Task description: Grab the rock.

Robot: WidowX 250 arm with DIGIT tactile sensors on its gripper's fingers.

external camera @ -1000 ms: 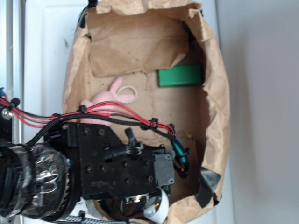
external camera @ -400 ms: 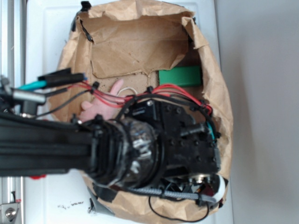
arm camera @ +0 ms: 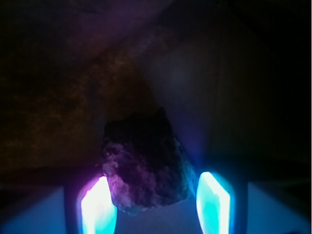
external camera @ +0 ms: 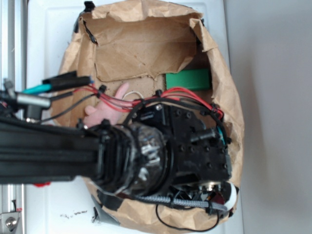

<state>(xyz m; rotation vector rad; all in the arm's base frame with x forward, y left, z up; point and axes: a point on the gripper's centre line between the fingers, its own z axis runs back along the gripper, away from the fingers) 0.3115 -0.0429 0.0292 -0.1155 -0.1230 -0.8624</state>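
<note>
In the wrist view the rock (arm camera: 144,163), a dark jagged mottled lump, lies between my gripper (arm camera: 155,204) fingers. The left finger (arm camera: 97,207) glows right at the rock's left edge; the right finger (arm camera: 212,202) stands a small gap off its right side. The jaws are open around the rock. In the exterior view the arm's black wrist body (external camera: 190,151) hangs over the lower right of the paper-lined box and hides both the rock and the fingers.
The brown paper box wall (external camera: 229,97) rises close on the right of the wrist. A green block (external camera: 187,79) lies at the back right. A pink plush (external camera: 105,111) shows partly under the red cables. White surface surrounds the box.
Since a second ago the arm has swung from the box's lower left to its lower right, covering most of the floor. Over the last half second it has barely shifted.
</note>
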